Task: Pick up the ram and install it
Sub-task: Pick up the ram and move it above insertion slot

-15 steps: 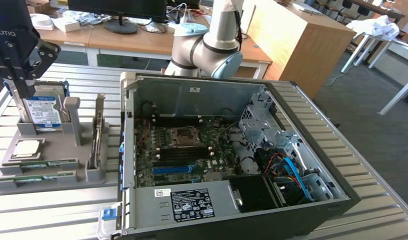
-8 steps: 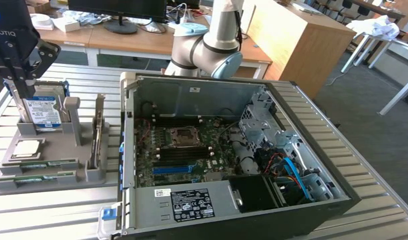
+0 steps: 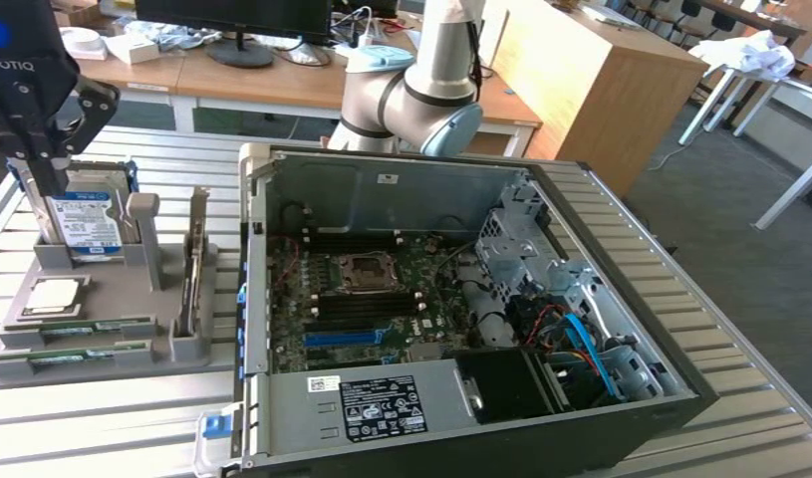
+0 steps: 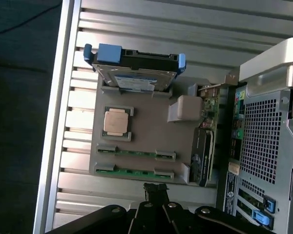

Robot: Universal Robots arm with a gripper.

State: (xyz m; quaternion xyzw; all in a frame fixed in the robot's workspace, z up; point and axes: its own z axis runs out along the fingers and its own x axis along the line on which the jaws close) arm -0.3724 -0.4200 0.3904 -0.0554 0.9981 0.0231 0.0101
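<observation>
Two ram sticks, thin green boards, lie side by side in slots of the grey holder tray (image 3: 107,299): one ram stick (image 3: 84,327) (image 4: 136,153) and a second ram stick (image 3: 76,355) (image 4: 132,171) nearer the tray's edge. My black gripper (image 3: 40,187) (image 4: 155,187) hangs above the tray at the exterior view's left, over the ram stick end. Its fingers are shut with nothing between them. In the wrist view the fingertips sit just off the tray's edge beside the second stick, well above it.
The tray also holds an upright hard drive (image 3: 87,221) (image 4: 136,70), a silver processor (image 3: 54,294) (image 4: 115,121) and an expansion card (image 3: 193,274) (image 4: 203,156). An open computer case (image 3: 512,179) with its motherboard (image 3: 366,299) lies to the exterior view's right, on a slatted metal table (image 3: 100,418).
</observation>
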